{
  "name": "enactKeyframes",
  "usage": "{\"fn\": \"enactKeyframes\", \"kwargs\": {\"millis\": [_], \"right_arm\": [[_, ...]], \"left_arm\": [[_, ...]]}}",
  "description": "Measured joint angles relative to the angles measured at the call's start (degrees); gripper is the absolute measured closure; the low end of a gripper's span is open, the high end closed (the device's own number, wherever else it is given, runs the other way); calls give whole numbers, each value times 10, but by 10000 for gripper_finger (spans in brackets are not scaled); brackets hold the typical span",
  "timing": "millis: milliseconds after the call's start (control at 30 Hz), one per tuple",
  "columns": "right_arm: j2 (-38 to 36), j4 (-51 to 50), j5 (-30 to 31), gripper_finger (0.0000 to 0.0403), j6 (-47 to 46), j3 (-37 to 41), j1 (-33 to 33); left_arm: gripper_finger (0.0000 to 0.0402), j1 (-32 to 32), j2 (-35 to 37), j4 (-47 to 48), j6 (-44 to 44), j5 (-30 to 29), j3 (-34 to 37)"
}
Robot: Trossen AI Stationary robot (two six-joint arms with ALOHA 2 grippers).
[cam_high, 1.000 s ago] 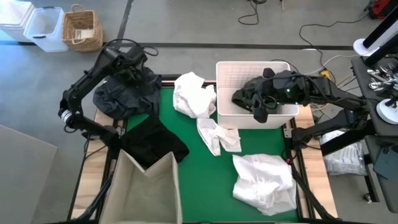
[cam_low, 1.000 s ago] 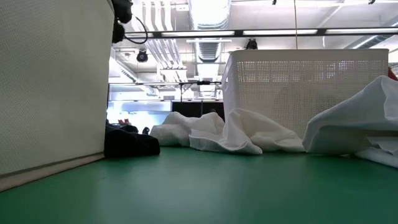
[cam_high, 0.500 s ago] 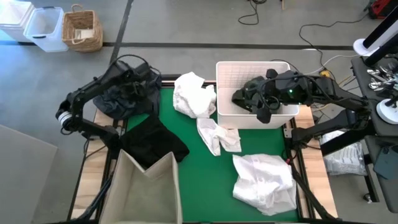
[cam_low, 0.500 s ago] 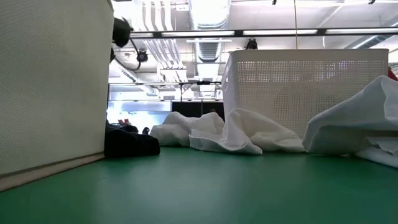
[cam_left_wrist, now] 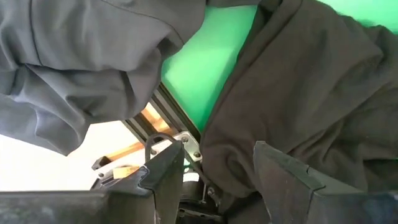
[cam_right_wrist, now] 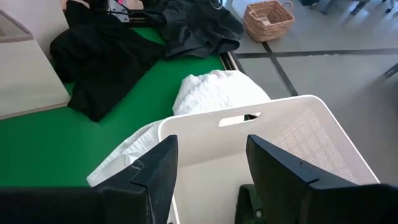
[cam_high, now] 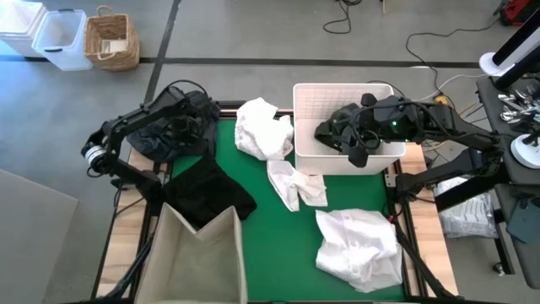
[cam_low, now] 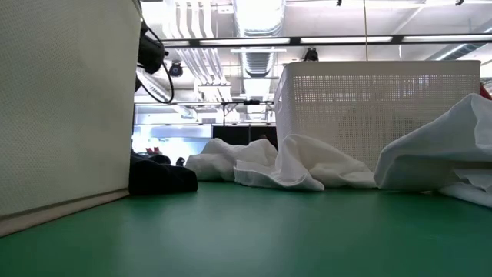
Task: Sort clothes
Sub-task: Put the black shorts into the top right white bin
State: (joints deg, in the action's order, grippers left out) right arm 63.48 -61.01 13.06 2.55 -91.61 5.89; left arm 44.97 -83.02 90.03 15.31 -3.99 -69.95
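Two hands in play, the left one point(cam_high: 180, 118) near dark cloth. Positioned over the far-left corner of the counter point(cam_high: 278, 228), directly above the grey-green garment point(cam_high: 160, 135) bunched on the counter's edge rail. In the left wrist view, fingers point(cam_left_wrist: 163, 174) parted with clear space between them, nothing gripped; grey-green cloth to one side, black garment point(cam_left_wrist: 311, 93) to the other, green surface showing between.

Key relation: grey-green garment directly under the left hand; black garment point(cam_high: 207, 190) just nearer the camera side, spread flat, touching the beige bin point(cam_high: 198, 257). Bin next to the black garment, so a short carry toward the near edge from either dark piece. Likely next move: straight descent onto the grey-green heap, then close.

Right hand point(cam_high: 359, 135) parked above the white basket point(cam_high: 321, 97), fingers parted, holding nothing. Basket interior holds a dark green item.

Three white garments on the counter: one point(cam_high: 263, 127) against the basket's left wall, one point(cam_high: 295, 184) near the basket's front corner, one point(cam_high: 359, 249) at the near right. All closer to the right hand; the first two closest to the basket.
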Motion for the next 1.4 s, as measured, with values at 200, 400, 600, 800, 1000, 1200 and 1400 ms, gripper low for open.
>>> {"fn": "enactKeyframes", "kwargs": {"millis": [200, 400, 600, 800, 1000, 1200, 1400], "right_arm": [[0, 0, 0, 214, 2, 0, 0], [0, 0, 5, 212, 4, 0, 0], [0, -1, 5, 212, 1, 0, 0], [0, -5, 5, 219, -2, 2, 0], [0, -5, 5, 217, 0, 3, 0], [0, 0, 5, 218, 0, 3, 0], [0, 0, 5, 217, -2, 3, 0]], "left_arm": [[229, 0, 0, -23, 20, 0, -7], [229, 0, -1, -71, 19, -17, -8], [229, -9, -1, -114, 23, -13, 8], [229, -17, 1, -179, 24, -25, 56], [229, -16, 1, -188, 45, -60, 100], [229, -16, -2, -186, 74, -155, 107], [229, -13, -2, -197, 73, -178, 116]]}}
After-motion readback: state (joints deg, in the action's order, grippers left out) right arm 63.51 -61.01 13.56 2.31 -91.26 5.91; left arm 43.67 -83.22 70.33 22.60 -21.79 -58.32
